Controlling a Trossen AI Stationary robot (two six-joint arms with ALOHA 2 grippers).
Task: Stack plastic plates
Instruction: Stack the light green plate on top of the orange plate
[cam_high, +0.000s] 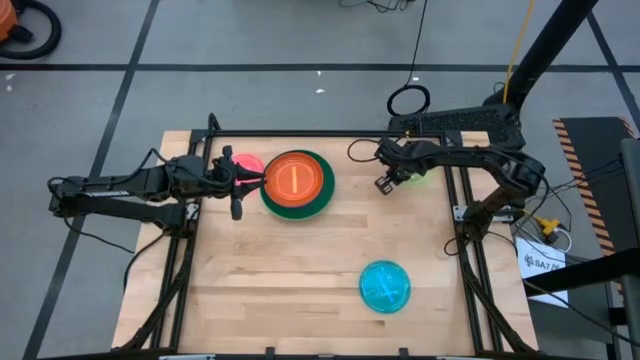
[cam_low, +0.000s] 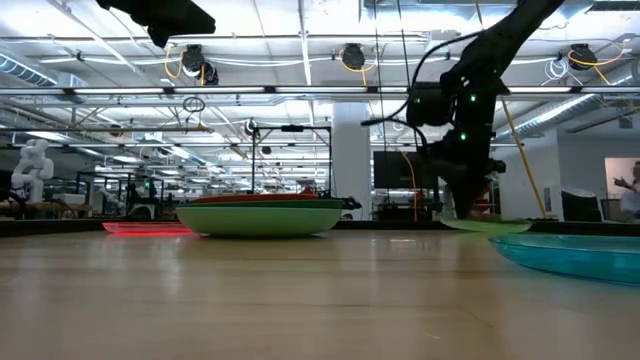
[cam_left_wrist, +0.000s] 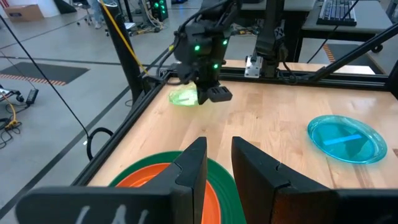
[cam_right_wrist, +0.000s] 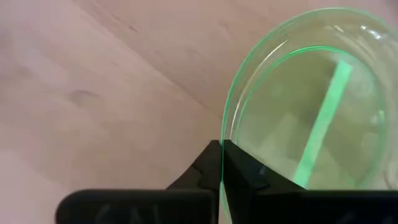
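One light green plate (cam_right_wrist: 305, 118) is pinched by the right gripper (cam_right_wrist: 222, 163); the left gripper (cam_left_wrist: 219, 163) is spread above one stack (cam_high: 297, 184); one blue plate (cam_high: 385, 287) is shown lower right.

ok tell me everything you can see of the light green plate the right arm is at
The light green plate is a small, round, translucent plastic dish with a raised rim and one straight green stripe across its bottom. It lies flat on the wooden table near the far right corner, apart from the other plates. The right claw is shut on its rim, one finger on each side of the edge.

Orange plate (cam_high: 293, 178) on dark green (cam_high: 322, 197) (both shiny); blue plate (cam_high: 385, 287), pink plate (cam_high: 247, 164).
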